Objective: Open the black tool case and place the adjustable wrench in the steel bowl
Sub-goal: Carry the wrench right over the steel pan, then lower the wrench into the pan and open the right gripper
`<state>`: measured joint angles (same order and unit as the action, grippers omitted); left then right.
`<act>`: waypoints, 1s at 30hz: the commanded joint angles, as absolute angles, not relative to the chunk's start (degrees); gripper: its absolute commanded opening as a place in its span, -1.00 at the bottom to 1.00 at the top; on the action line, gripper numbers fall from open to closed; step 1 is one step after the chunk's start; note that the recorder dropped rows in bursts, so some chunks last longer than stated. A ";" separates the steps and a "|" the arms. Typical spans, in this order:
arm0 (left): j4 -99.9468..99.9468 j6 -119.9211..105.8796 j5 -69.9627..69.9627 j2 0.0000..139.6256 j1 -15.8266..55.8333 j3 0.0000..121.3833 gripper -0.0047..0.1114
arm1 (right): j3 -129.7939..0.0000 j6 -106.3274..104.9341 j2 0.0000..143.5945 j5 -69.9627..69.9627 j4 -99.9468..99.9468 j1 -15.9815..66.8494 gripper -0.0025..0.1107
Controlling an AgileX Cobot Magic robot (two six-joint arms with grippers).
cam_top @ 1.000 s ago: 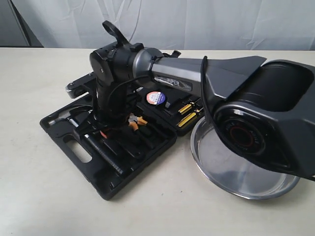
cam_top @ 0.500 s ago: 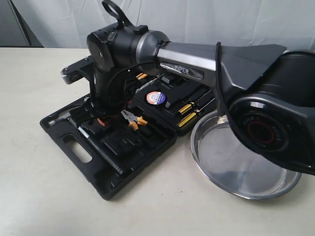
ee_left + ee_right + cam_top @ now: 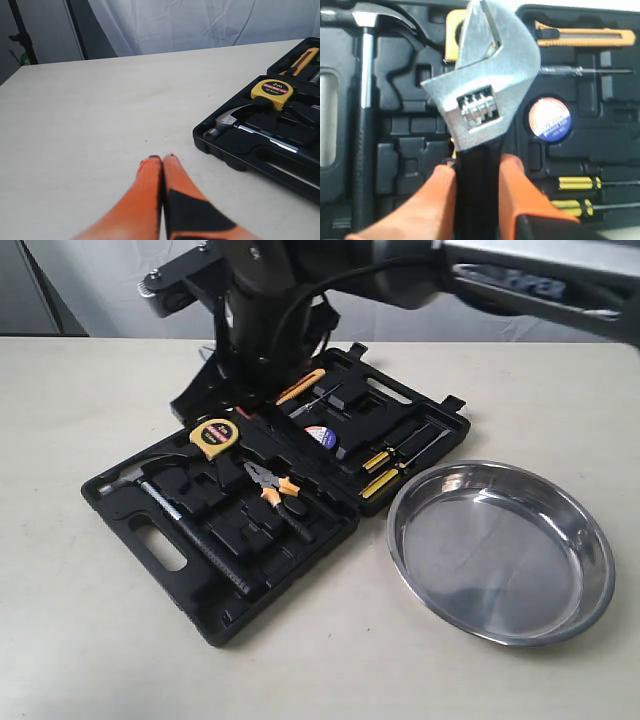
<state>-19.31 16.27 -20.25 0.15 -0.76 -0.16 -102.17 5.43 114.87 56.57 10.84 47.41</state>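
Black tool case (image 3: 290,570): lies open and flat on the worktop (image 3: 80,640), filling the left and middle of the exterior frame, both halves showing their moulded slots
Steel bowl (image 3: 500,550): stands at the lower right of the exterior frame, its rim just beside the right corner of the case; nothing lies inside it
Adjustable wrench (image 3: 485,95): out of its slot, held above the open case; the silver head points away from the claw and the black handle runs back between the fingers; in the exterior view its handle shows below the claw
Right claw (image 3: 477,170): closed on the black handle of the wrench, with one orange finger (image 3: 437,195) on each side of it
Right arm (image 3: 270,300): enters from the upper right of the exterior frame and hangs over the rear half of the case
Left claw (image 3: 161,159): the two orange fingers are pressed together with nothing between them, over bare worktop, apart from the near corner of the case
Hammer (image 3: 200,540): lies in the front half of the case, head toward the left corner
Tape measure (image 3: 213,437): yellow, sits behind the hammer head
Pliers (image 3: 278,490): orange handles, in the middle of the front half
Screwdrivers (image 3: 378,472): yellow handles, in the rear half, near the bowl
Utility knife (image 3: 300,386): orange, at the back of the rear half
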 commanded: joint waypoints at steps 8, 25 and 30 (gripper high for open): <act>-19.14 16.34 -19.67 0.00 -0.99 0.00 -0.92 | -64.25 8.82 90.94 39.35 6.33 35.41 -0.97; -19.14 16.34 -19.67 0.00 -0.99 0.00 -0.92 | -47.72 7.40 92.20 29.31 5.85 21.25 -0.97; -19.14 16.34 -19.67 0.00 -0.99 0.00 -0.92 | -47.72 7.56 93.54 29.67 5.73 21.12 -0.90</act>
<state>-19.31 16.27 -20.25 0.15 -0.76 -0.16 -47.60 7.94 93.39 30.41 5.74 21.43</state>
